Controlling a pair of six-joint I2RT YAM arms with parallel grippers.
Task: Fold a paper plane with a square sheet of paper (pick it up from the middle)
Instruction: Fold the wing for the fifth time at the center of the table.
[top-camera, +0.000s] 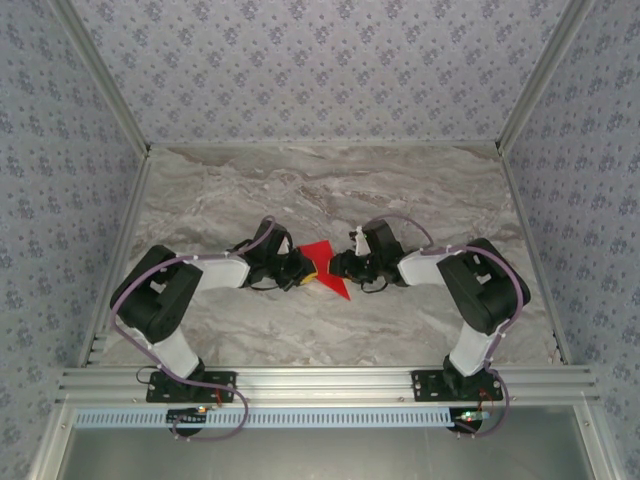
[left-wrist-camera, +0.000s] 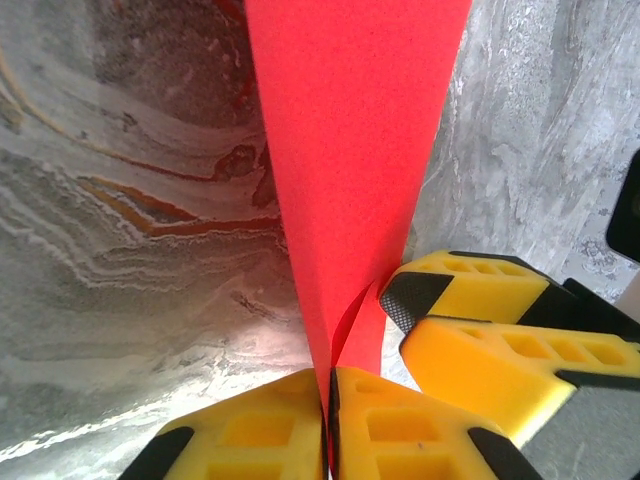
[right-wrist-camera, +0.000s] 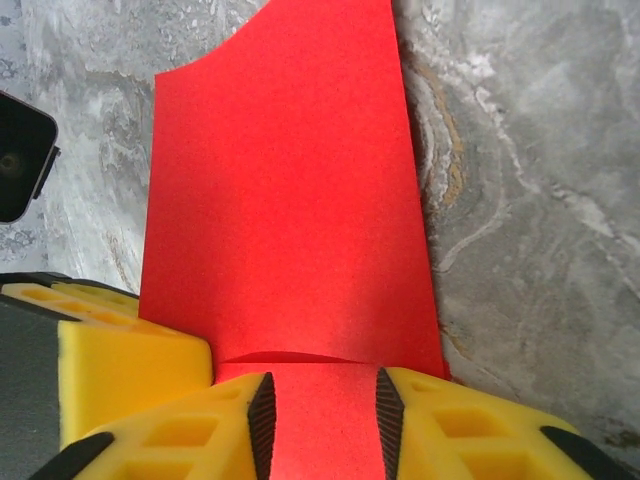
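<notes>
The red paper (top-camera: 322, 255) is folded into a pointed shape at the middle of the marble table, between the two grippers. In the left wrist view it (left-wrist-camera: 350, 150) stands on edge and narrows down into my left gripper (left-wrist-camera: 328, 405), whose yellow fingers are shut on its thin layered edge. My left gripper (top-camera: 303, 270) meets the paper from the left. My right gripper (top-camera: 340, 266) meets it from the right. In the right wrist view the paper (right-wrist-camera: 280, 200) spreads flat ahead, and my right gripper (right-wrist-camera: 323, 420) is open, its pads apart with a strip of paper between them.
The marble table (top-camera: 330, 190) has patterned walls at the back and both sides and a metal rail at the near edge. The right gripper's yellow fingers (left-wrist-camera: 480, 330) sit close beside my left jaws. A left finger (right-wrist-camera: 120, 355) shows by my right jaws.
</notes>
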